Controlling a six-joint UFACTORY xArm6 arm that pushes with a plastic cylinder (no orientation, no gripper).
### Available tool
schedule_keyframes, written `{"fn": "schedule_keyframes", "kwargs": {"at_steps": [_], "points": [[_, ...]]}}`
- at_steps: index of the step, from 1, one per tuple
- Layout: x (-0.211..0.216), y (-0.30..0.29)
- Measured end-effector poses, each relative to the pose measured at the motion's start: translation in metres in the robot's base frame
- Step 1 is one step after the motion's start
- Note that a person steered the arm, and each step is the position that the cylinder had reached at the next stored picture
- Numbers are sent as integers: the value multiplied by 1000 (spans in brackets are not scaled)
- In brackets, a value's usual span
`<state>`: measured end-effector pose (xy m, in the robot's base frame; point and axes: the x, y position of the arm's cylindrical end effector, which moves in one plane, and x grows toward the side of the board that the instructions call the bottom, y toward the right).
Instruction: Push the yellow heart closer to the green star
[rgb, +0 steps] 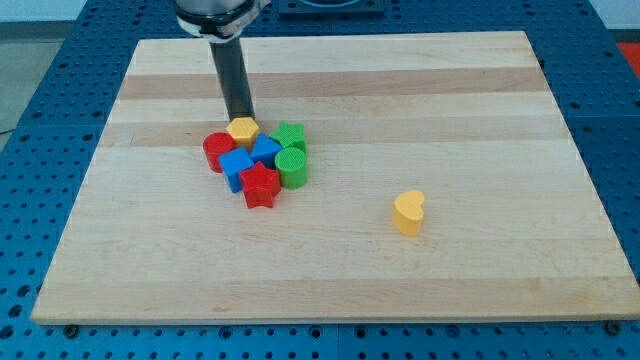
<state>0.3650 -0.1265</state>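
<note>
The yellow heart (408, 212) lies alone on the wooden board, right of centre and toward the view's bottom. The green star (290, 135) sits at the upper right of a tight cluster of blocks left of centre. My tip (240, 117) stands at the top of that cluster, right behind the yellow hexagon (243, 130) and just left of the green star. The heart is well to the right of and below the cluster, far from my tip.
The cluster also holds a red cylinder (217, 151), a blue cube (237, 166), another blue block (265, 150), a green cylinder (293, 166) and a red star (260, 185). The board (480, 90) rests on a blue perforated table.
</note>
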Motion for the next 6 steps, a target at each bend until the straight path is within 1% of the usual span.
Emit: {"fn": "schedule_keyframes", "kwargs": {"at_steps": [1,2,4,5,6], "points": [[-2,0],[-12,37],[-12,209],[22,285],[104,319]]}}
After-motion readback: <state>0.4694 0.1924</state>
